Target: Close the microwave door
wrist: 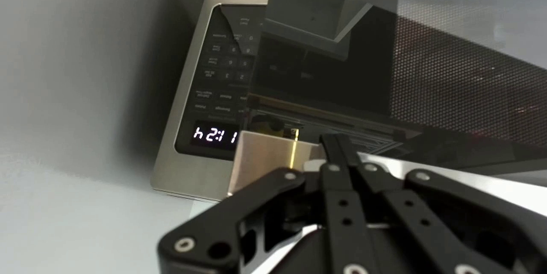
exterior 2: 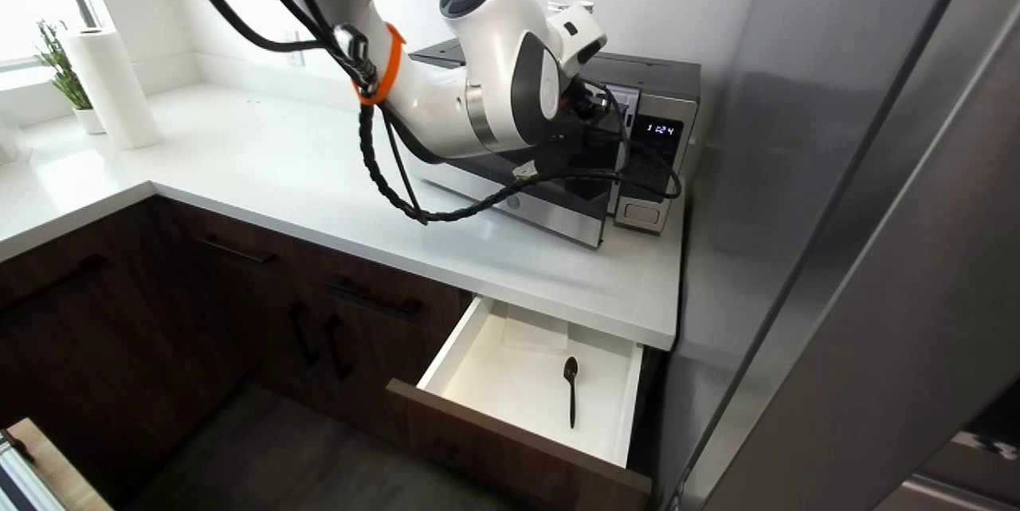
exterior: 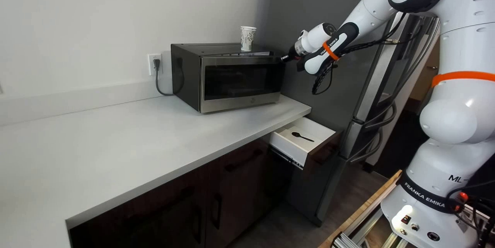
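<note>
Silver-grey trim bordered the wide microwave door (exterior: 241, 81), which stood ajar at the front of the microwave (exterior: 185, 72), its free edge proud of the control panel (wrist: 213, 94). At the upper corner on that free side was the gripper (wrist: 336, 138), its jaws pressed together; in the wrist view their tips showed against the top of the door, near the corner, though whether they touched it I could not tell. The door's window was dark glass, with a fine mesh visible close up and pale reflections across it, and a round emblem (exterior 2: 512, 202) sat on the lower strip of the frame.

The arm (exterior 2: 438, 112) and its black cables (exterior 2: 366, 128) passed in front of the door in an exterior view, hiding much of its upper half. White digits (wrist: 213, 134) glowed on the control panel, upside down in the wrist view. On top of the microwave stood a white patterned cup (exterior: 248, 39). Just beside the microwave rose a tall grey refrigerator (exterior: 309, 19). The microwave rested on a white counter (exterior: 116, 155), below which a drawer (exterior 2: 502, 383) was pulled out, a black spoon (exterior 2: 571, 391) lying inside. Farther along the counter, a paper towel roll (exterior 2: 111, 92) stood near a potted plant (exterior 2: 64, 72).
</note>
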Robot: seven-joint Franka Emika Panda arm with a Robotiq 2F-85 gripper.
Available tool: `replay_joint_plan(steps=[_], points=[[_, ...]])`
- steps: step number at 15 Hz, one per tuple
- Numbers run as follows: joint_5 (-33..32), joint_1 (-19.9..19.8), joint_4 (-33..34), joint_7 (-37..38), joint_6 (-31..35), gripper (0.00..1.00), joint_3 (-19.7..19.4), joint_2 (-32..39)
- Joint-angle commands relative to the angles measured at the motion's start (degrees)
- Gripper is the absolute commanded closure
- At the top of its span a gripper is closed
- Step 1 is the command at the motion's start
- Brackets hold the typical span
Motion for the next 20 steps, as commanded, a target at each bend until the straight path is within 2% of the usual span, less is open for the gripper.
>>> replay_joint_plan(steps=[1,5,6,12,20], points=[[-0.8,-3.2,4.9,0.0,1.7,1.00,3.2,4.6],[-0.1,-4.2,9.2,0.2,2.9,1.00,5.3,8.5],[-0.1,-3.1,6.2,0.0,0.7,0.99,3.8,5.5],[-0.1,-3.3,8.7,0.0,1.0,1.00,4.6,7.5],[-0.5,-4.2,16.8,-0.6,3.3,1.00,6.9,14.4]])
